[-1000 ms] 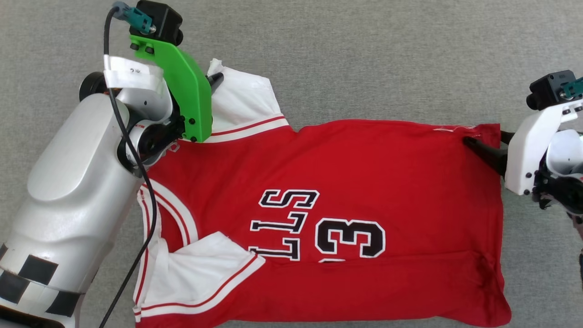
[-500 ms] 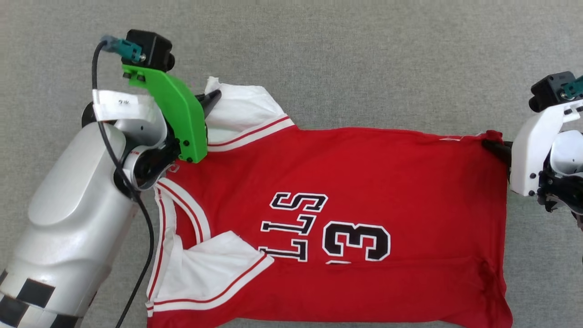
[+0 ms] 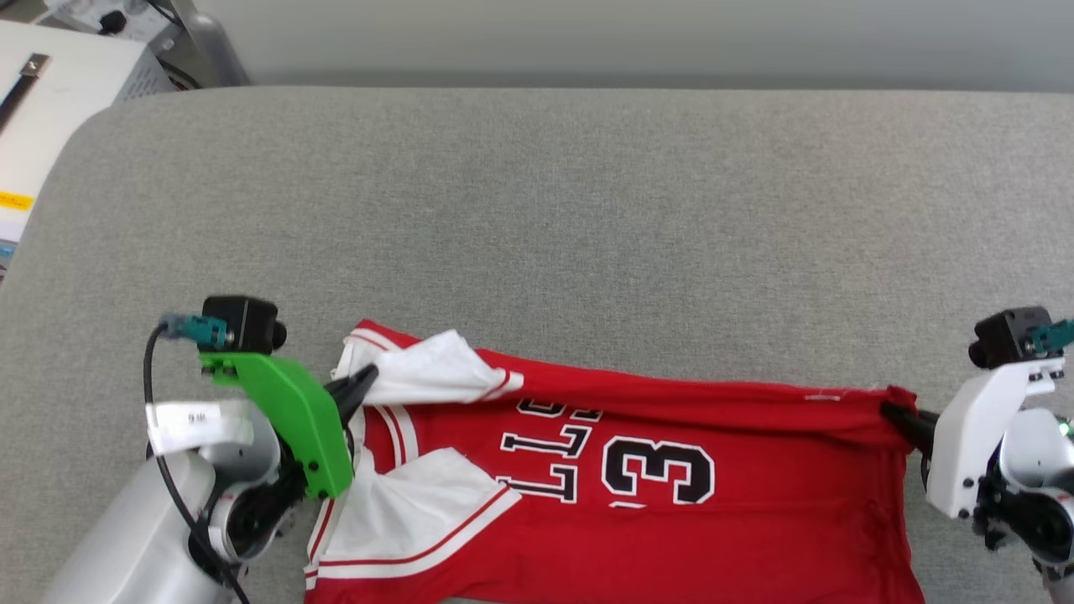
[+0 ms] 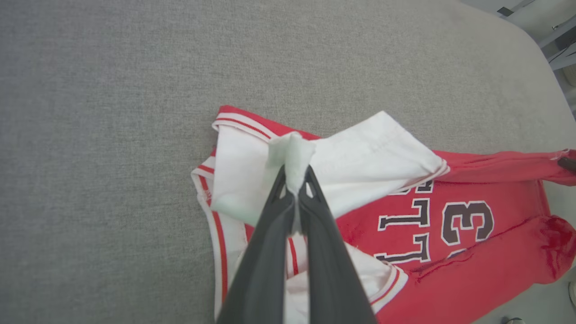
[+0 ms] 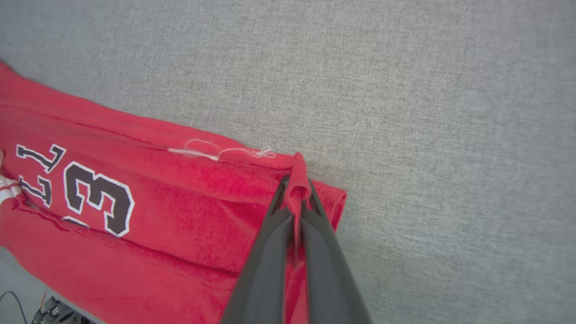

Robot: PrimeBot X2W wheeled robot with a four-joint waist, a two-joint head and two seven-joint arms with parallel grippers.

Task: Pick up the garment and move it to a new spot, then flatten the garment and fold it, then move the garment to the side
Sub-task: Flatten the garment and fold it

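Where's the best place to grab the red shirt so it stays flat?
By its two far corners, coming in from each end: the white sleeve and the red hem corner. The shirt lies stretched sideways on the grey cushion, so end grips keep it spread. The left tool is shut on the sleeve, the right tool on the hem.

Bright, even light; soft shadows; sharp focus

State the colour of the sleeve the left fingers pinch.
The sleeve is white, with red-striped trim at its edge; the left wrist view shows it best.
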